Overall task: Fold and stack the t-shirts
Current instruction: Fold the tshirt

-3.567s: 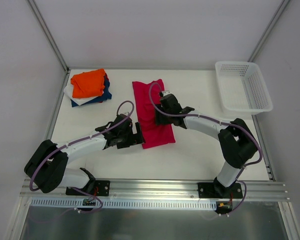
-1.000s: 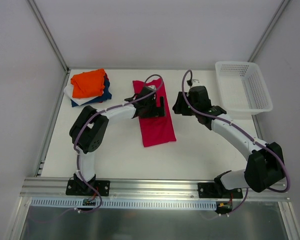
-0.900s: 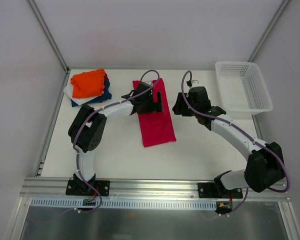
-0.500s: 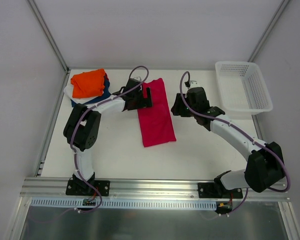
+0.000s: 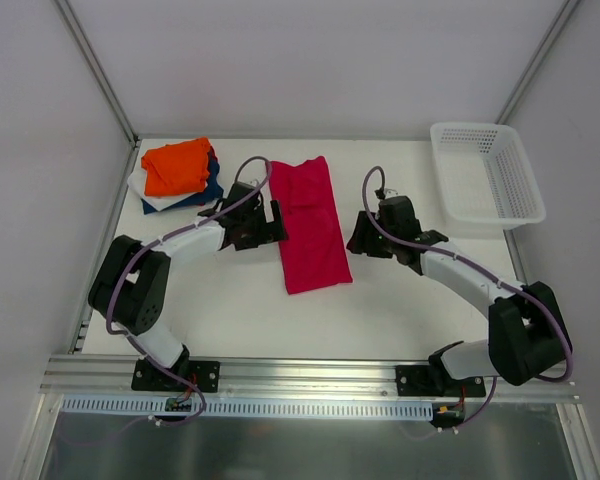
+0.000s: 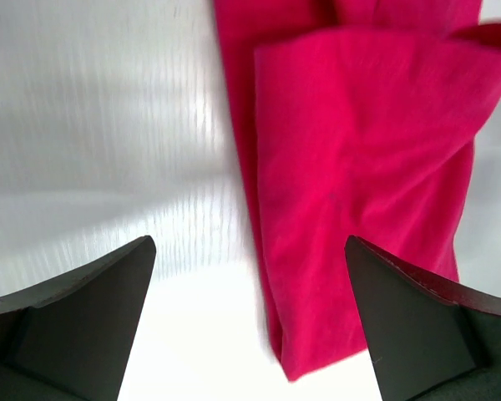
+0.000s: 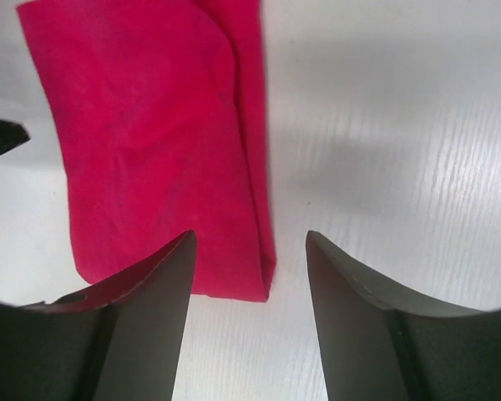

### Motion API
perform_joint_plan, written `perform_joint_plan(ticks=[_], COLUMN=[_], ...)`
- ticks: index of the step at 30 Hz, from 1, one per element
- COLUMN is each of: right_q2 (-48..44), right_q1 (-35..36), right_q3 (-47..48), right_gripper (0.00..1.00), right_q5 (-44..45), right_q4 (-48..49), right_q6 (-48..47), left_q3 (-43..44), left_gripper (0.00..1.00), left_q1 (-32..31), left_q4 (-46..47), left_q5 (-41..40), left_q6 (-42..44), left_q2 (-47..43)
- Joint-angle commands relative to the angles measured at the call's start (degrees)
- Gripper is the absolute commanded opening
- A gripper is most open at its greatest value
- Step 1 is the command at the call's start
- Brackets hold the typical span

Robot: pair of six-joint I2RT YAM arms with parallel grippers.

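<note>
The crimson-red t-shirt [image 5: 310, 222] lies on the table as a long narrow folded strip; it also shows in the left wrist view [image 6: 359, 175] and the right wrist view [image 7: 150, 142]. A stack of folded tees, orange [image 5: 176, 165] on top with navy-blue and white beneath, sits at the back left. My left gripper [image 5: 270, 224] is open and empty beside the strip's left edge. My right gripper [image 5: 356, 236] is open and empty just right of the strip, over its near right corner.
A white plastic mesh basket [image 5: 486, 172] stands at the back right corner. Grey walls with metal frame posts enclose the table. Bare white tabletop [image 5: 230, 310] lies in front of the red strip.
My left gripper has drawn back from the strip's far end toward the near left side. The right gripper has moved a little nearer. The red strip now lies uncovered.
</note>
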Motion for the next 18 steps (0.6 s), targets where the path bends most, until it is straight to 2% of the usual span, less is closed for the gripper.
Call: perform_joint_plan(ticks=[1,8,18], right_q2=[-1.81,-1.11,1.17], right_q1=[-1.6,-2.65,-3.18], right_q3=[-3.04,-8.23,-14.03], right_gripper=[0.59,0.62,0.63], right_q5=[-5.48,-9.89,-13.67], right_q4=[4.52,9.42,15.59], right_q6=[4.07,7.24,10.58], left_q3=[-5.29,-13.74,-16.3], left_gripper=[0.99,0.99,0.99], left_q1=[-0.37,-3.0,-9.33], left_q4=[0.44,7.54,11.42], left_q5=[4.6,7.77,7.77], left_q6=[-4.62,-9.28,-13.59], left_q2=[-4.03,-6.06,-3.6])
